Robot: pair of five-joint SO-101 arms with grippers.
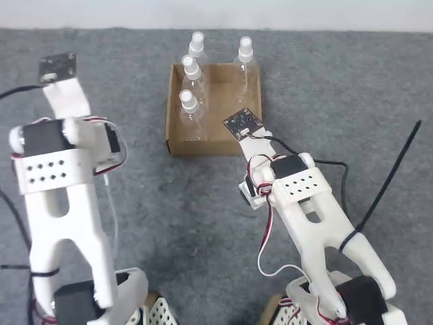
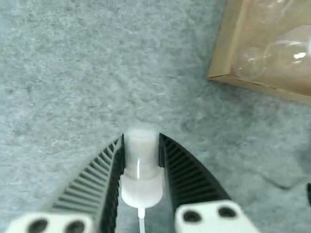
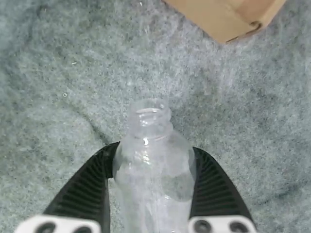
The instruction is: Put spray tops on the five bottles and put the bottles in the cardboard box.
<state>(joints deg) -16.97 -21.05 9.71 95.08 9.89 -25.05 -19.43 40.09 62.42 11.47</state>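
Between the black fingers of my left gripper (image 2: 141, 139) sits a white spray top (image 2: 141, 167), gripped over grey carpet with its thin tube trailing back. My right gripper (image 3: 153, 149) is shut on a clear bottle (image 3: 153, 165) whose neck is open and capless. In the high view the left arm (image 1: 54, 169) stands at the left and the right arm (image 1: 298, 186) at the centre right, just in front of the cardboard box (image 1: 174, 128). Several clear bottles (image 1: 189, 108) with white spray tops stand upright in the box.
The box corner (image 2: 228, 53) lies off to one side of the left gripper; another corner (image 3: 228, 19) lies beyond the held bottle. A black cable (image 1: 392, 176) runs along the right side. Grey carpet (image 1: 176, 217) lies open between the arms.
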